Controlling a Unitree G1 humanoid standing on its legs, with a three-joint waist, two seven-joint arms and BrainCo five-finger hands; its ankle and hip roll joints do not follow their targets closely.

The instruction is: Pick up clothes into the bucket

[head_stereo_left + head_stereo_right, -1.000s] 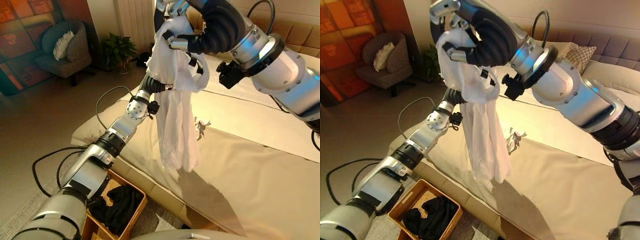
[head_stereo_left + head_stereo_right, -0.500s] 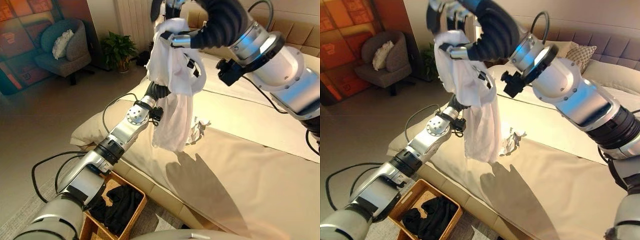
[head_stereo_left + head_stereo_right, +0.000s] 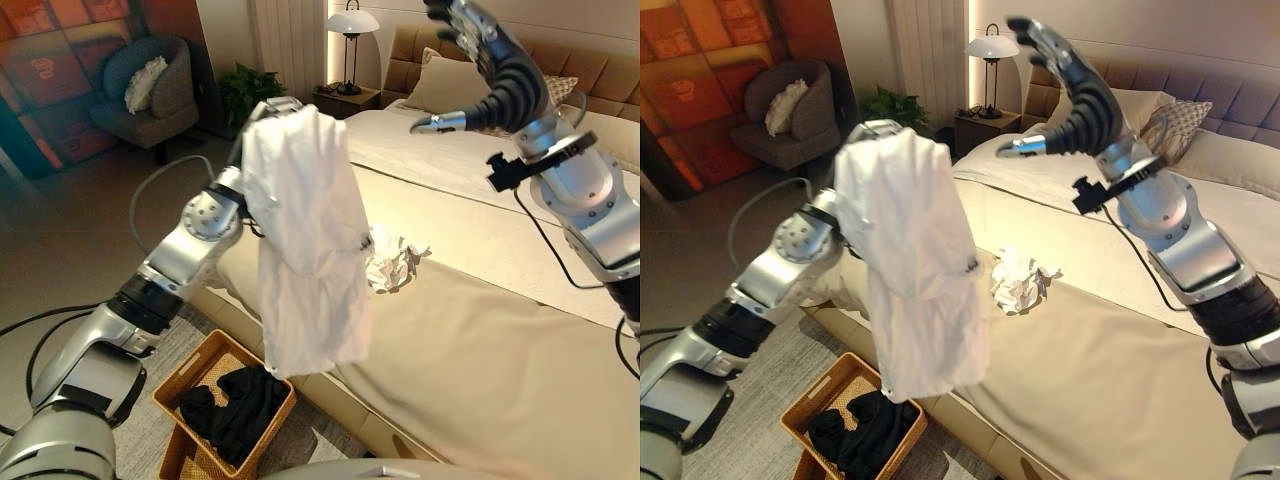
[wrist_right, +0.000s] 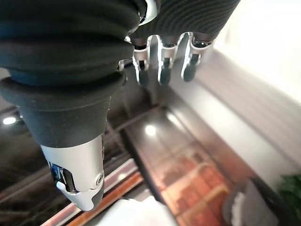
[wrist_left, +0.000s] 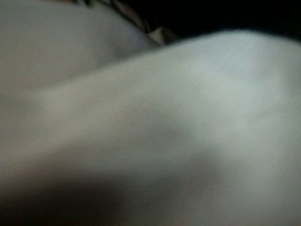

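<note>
A white garment [image 3: 302,225] hangs draped over my left hand [image 3: 872,128], whose fingers are buried under the cloth; white fabric fills the left wrist view [image 5: 188,117]. The garment's hem dangles just above the far corner of a wicker basket [image 3: 183,366] on the floor by the bed, which holds dark clothes [image 3: 238,405]. My right hand [image 3: 492,62] is raised high over the bed, open and holding nothing, well apart from the garment. A crumpled white cloth [image 3: 392,265] lies on the bed.
The beige bed [image 3: 500,350] takes up the right side, with pillows [image 3: 1175,115] at the headboard. A lamp [image 3: 352,22] stands on a nightstand behind it. A grey armchair [image 3: 150,95] and a potted plant [image 3: 247,90] stand at the back left.
My right hand has let go of the white garment and swung away to the right. The left arm now carries the garment alone, further left, toward the basket. The camera has shifted.
</note>
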